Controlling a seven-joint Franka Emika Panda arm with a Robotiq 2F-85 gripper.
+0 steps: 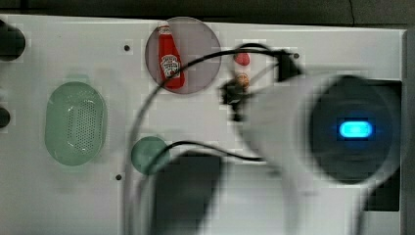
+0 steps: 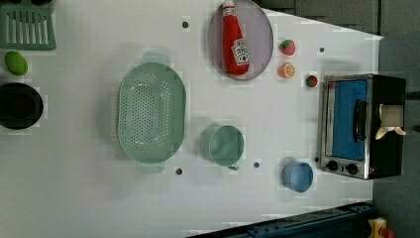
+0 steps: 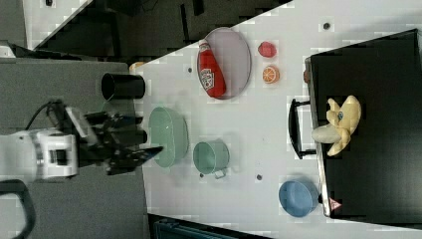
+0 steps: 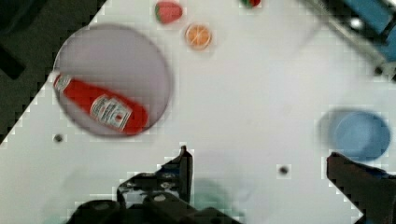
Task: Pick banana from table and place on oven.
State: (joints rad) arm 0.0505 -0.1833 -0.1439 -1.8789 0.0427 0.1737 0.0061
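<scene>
- Over at the right view's left, high above the table, my claw point(image 3: 142, 154) is hanging with its jaws spread wide and nothing between them.
- Below it in the wrist view, my two fingers point(image 4: 184, 163) are standing far apart over bare white tabletop, with the ketchup bottle point(image 4: 100, 108) lying on its round plate point(image 4: 140, 56) further off.
- Moving rightward in the right view, I am looking past the green colander point(image 3: 169, 137), the green cup point(image 3: 211, 157) and the blue cup point(image 3: 297, 196), none of which I am touching.
- At the right view's right, the banana point(image 3: 341, 124) is lying on the oven's point(image 3: 378, 189) black top, near the front edge above the door handle point(image 3: 293, 128), well apart from my claw.
- Seen in the left view too, the banana point(image 2: 391, 121) is resting on the oven point(image 2: 346, 124), so I am judging the placing step as done and the release as complete.
- Judging from this, I am in the retreat stage: the next move is asking only that I keep clear of the colander and cups and leave the banana undisturbed.
- One risk I am weighing: the banana is sitting close to the oven's front edge, so a bump there could roll it off.
</scene>
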